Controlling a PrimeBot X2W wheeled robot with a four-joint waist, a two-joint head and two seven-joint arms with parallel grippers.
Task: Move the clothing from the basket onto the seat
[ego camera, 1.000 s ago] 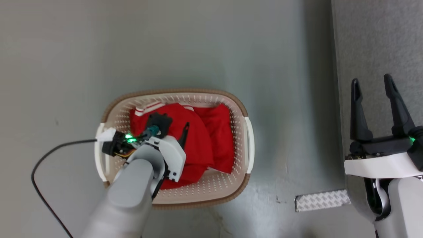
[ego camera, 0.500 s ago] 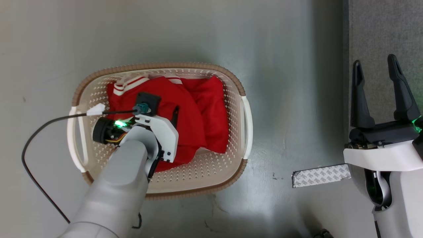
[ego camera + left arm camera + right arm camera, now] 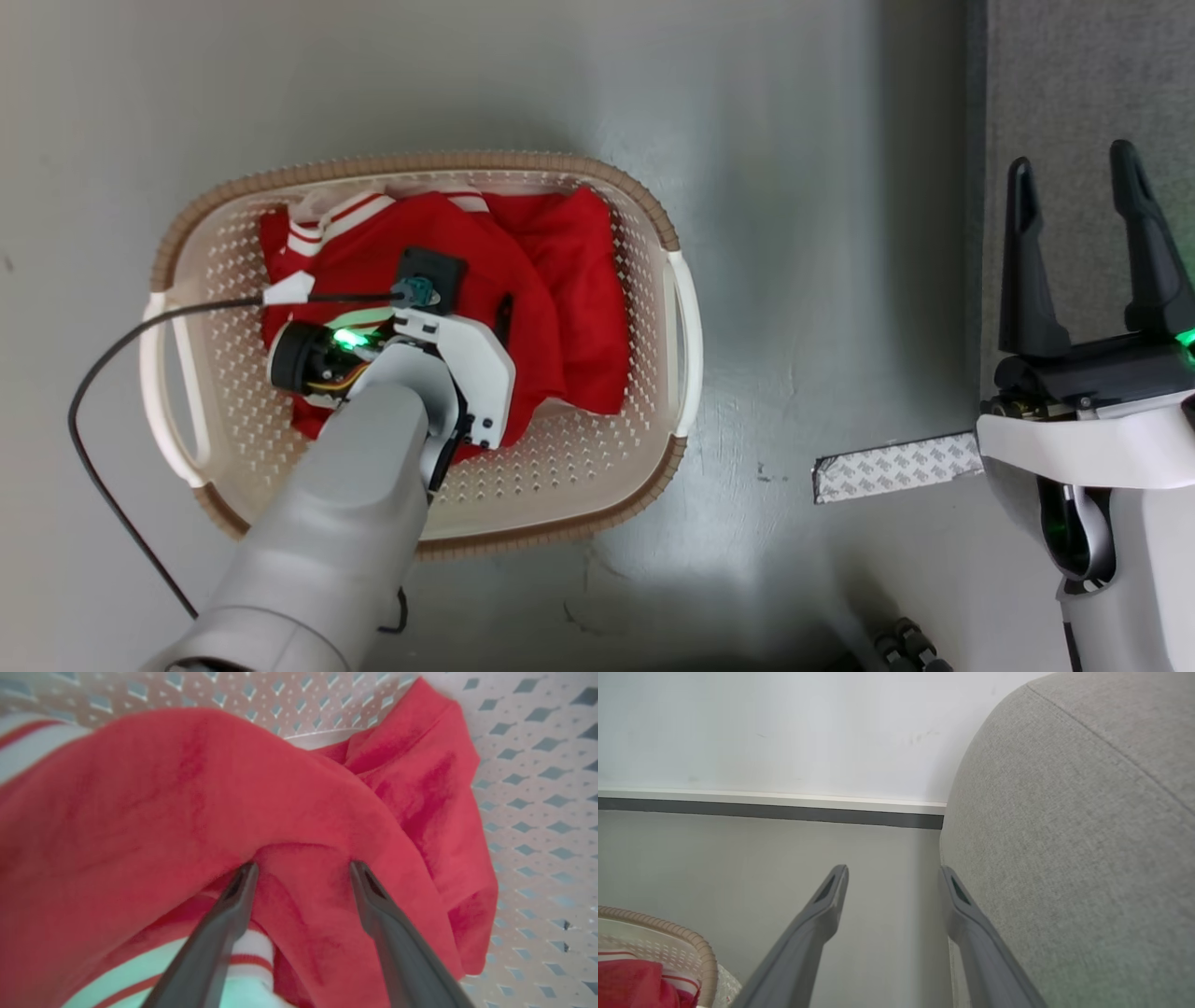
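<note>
Left hand (image 3: 301, 870) at frame center, fingers spread, straddles a clothing (image 3: 140, 788) fold in basket (image 3: 667, 233) to pinch it; right hand (image 3: 1072, 157) open, empty.

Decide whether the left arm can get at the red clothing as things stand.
Probably yes: the left gripper is inside the basket, fingers open and pressed into the clothing, with nothing between them.

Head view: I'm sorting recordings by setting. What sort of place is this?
Probably a living room, perhaps staged: a light grey fabric sofa, a laundry basket holding red clothing on the smooth grey floor, and a plain white wall with dark skirting.
</note>
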